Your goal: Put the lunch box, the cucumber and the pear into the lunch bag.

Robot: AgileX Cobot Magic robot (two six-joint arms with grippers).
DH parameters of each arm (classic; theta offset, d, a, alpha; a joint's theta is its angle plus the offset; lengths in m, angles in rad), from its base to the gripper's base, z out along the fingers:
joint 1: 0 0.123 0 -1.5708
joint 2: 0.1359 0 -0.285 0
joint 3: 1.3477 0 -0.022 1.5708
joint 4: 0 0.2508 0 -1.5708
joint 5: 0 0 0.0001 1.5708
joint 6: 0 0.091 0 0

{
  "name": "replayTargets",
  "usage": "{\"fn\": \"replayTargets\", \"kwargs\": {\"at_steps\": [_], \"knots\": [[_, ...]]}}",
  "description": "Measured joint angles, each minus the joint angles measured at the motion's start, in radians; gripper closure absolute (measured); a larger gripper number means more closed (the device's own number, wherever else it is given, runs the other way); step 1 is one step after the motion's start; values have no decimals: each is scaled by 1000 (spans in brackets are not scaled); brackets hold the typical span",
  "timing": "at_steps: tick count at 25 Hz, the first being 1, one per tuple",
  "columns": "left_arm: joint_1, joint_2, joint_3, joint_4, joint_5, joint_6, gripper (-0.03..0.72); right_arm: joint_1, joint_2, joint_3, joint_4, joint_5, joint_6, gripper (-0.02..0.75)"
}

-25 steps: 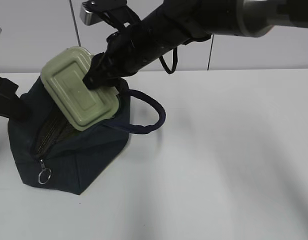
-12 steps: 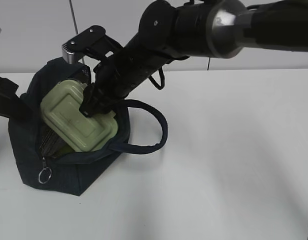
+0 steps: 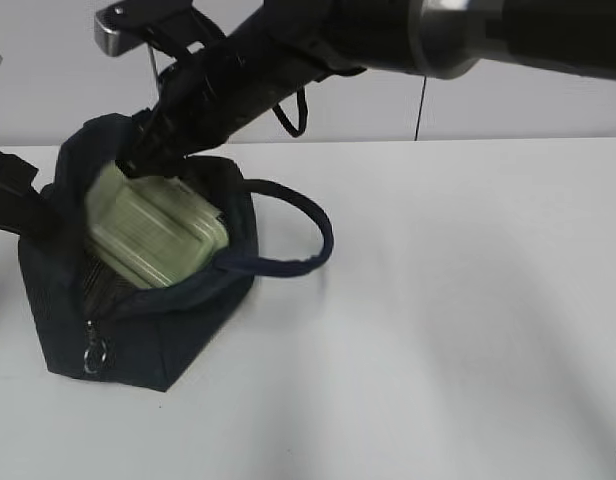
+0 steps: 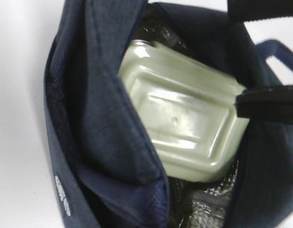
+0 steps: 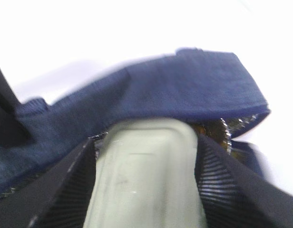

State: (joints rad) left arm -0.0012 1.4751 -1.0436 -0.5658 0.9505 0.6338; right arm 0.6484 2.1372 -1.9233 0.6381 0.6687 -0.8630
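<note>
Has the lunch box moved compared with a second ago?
Yes. The lunch box has gone down: it was tilted above the rim of the lunch bag, and now lies sunk inside the bag's opening.

lunch box (image 3: 153, 235): sage-green lid, tilted | inside open navy lunch bag (image 3: 178, 325)

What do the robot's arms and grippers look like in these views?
The right arm is black, with a shiny silver metal band and a thin looped black cable. A silver-grey block sits near its wrist. The right gripper's fingers are black with ribbed pads. Only a black piece of the left arm shows.
</note>
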Motion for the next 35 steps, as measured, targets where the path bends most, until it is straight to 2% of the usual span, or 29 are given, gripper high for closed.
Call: {"fn": "replayTargets", "kwargs": {"at_steps": [3,5,8,10,13,20,21,22,24,26,28,35], "knots": [[-1,0,0,-2,3,0,703,1,-10,-44,-24,42,77,221],[-1,0,0,-2,3,0,703,1,-26,-61,-127,72,249,219],[-1,0,0,-2,3,0,703,-5,-45,-72,-364,177,550,228],[-1,0,0,-2,3,0,703,-9,-46,-72,-423,263,648,248],[-1,0,0,-2,3,0,703,-11,-30,-72,-399,317,694,264],[-1,0,0,-2,3,0,703,-11,62,-72,-318,311,726,277],[-1,0,0,-2,3,0,703,-11,73,-72,-316,311,725,299],[-1,0,0,-2,3,0,703,-11,80,-72,-322,311,726,354],[-1,0,0,-2,3,0,703,-11,84,-72,-354,311,728,556],[-4,0,0,-2,3,0,703,-11,82,-72,-378,311,730,682],[-19,0,0,-2,-2,0,703,-11,70,-72,-406,317,730,717],[-73,0,-2,-10,-22,-26,703,-31,6,-36,-445,341,731,729]]}}
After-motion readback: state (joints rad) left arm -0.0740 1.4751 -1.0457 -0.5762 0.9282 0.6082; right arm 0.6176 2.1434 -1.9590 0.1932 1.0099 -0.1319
